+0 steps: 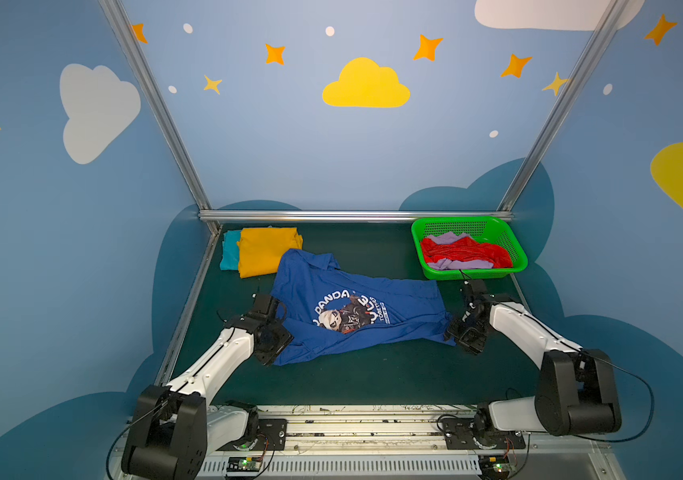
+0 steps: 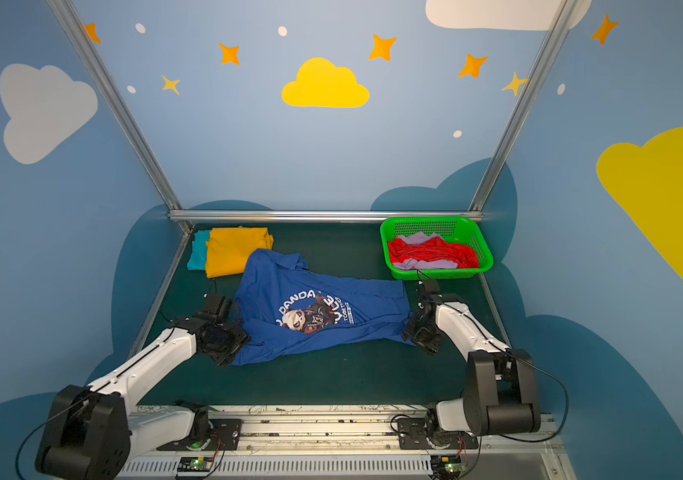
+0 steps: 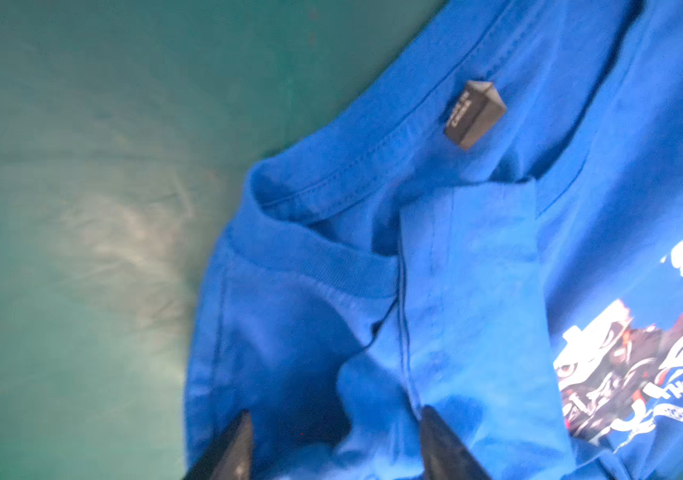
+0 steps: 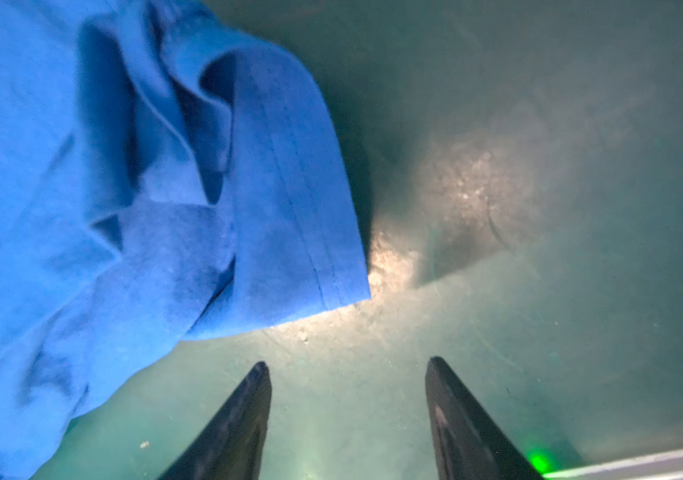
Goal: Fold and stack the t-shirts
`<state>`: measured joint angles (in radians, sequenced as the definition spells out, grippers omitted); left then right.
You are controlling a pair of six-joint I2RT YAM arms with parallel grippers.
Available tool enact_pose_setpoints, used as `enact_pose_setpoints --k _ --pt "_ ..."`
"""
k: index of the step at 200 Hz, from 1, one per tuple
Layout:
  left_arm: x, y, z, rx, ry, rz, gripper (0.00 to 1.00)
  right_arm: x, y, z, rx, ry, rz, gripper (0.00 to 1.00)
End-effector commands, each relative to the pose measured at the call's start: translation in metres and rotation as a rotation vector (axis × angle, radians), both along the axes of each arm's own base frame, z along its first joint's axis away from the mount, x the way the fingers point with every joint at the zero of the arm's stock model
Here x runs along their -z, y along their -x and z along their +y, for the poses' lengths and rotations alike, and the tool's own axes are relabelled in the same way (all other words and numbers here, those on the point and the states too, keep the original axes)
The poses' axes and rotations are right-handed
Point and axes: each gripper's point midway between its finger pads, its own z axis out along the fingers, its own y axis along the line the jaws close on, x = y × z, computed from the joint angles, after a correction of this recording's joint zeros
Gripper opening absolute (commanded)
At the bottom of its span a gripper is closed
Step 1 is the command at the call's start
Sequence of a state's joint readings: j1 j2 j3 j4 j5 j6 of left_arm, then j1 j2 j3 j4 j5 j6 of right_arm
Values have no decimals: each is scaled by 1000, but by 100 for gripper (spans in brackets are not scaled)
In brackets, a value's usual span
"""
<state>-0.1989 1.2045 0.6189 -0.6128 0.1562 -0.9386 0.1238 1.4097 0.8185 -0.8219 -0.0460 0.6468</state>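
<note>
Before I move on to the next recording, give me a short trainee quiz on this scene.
1. Which colour t-shirt lies on the teal t-shirt?
2. True or false: the right arm has its jaws clamped on the blue t-shirt.
3. Fill in: the red t-shirt and the lilac t-shirt lie in the green ___.
Key: 1. The mustard yellow t-shirt. 2. False: the jaws stand open over the bare mat. 3. basket.
</note>
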Motion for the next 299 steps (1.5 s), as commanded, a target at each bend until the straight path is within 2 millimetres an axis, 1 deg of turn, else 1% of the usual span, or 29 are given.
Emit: enact_pose_setpoints --k 1,8,14,23,32,39,48,62,67,74,100,117,132,152,161,168,185,189,190,194,198,203,208,215,239,248,268,294,299 --pt "10 -2 -1 6 2 2 50 7 -4 -2 19 4 14 59" --pt "13 -1 1 -5 -9 15 44 9 -6 -2 19 6 16 59" --pt "17 1 4 -13 -24 36 34 9 -8 -2 19 5 13 56" --pt "19 3 10 -21 -52 62 23 10 -11 -1 19 5 11 51" --pt "21 2 14 -19 -66 77 15 11 -13 -2 22 6 9 48" --pt "22 1 17 -25 -70 83 10 12 -15 0 19 3 5 42" --pt "22 -2 21 -35 -69 83 4 13 -18 0 20 1 -2 36" --pt "20 -7 28 -58 -66 76 4 15 -21 2 21 -4 -7 21" --pt "19 -8 32 -68 -64 75 4 16 -22 1 23 -2 -6 14" --pt "18 -10 37 -83 -68 73 4 17 -24 1 20 0 -7 0" --pt "10 -12 58 -134 -82 68 4 9 -25 -7 23 26 -28 0" --pt "5 -12 71 -173 -92 62 4 0 -22 -18 52 41 -44 0" --pt "2 -11 78 -197 -96 55 4 -7 -16 -27 100 30 -56 0" --pt "4 -7 82 -204 -102 70 4 -14 -6 -38 159 17 -70 0" --pt "5 -8 80 -198 -92 70 4 -16 -4 -40 173 11 -80 0" --pt "7 -8 77 -187 -77 68 4 -18 -1 -39 170 5 -78 0" --pt "9 -9 72 -175 -50 68 4 -23 2 -25 104 -7 -73 0" --pt "10 -8 71 -173 -46 70 4 -24 3 -20 75 11 -68 12" --pt "11 -8 71 -172 -45 72 4 -25 3 -19 67 16 -67 14" --pt "11 -8 70 -172 -44 71 4 -25 5 -15 40 39 -56 29" --pt "12 -7 70 -171 -42 72 4 -27 6 -11 13 64 -49 39" --pt "12 -6 69 -169 -40 73 4 -28 8 -6 -16 89 -41 49" --pt "13 -6 69 -169 -39 74 4 -29 9 -2 -35 109 -34 56" --pt "12 -6 69 -168 -37 73 4 -28 10 4 -50 117 -28 63" --pt "12 -5 67 -166 -30 62 4 -17 9 20 -38 45 -25 67" --pt "13 -5 65 -165 -24 60 4 -12 9 22 -35 38 -17 68" --pt "15 -5 64 -162 -22 64 4 -2 1 24 -39 43 -13 68" --pt "17 -7 64 -166 -21 66 4 9 -11 35 -48 17 -10 65" --pt "17 -7 64 -166 -21 65 4 11 -14 38 -51 9 -9 62"
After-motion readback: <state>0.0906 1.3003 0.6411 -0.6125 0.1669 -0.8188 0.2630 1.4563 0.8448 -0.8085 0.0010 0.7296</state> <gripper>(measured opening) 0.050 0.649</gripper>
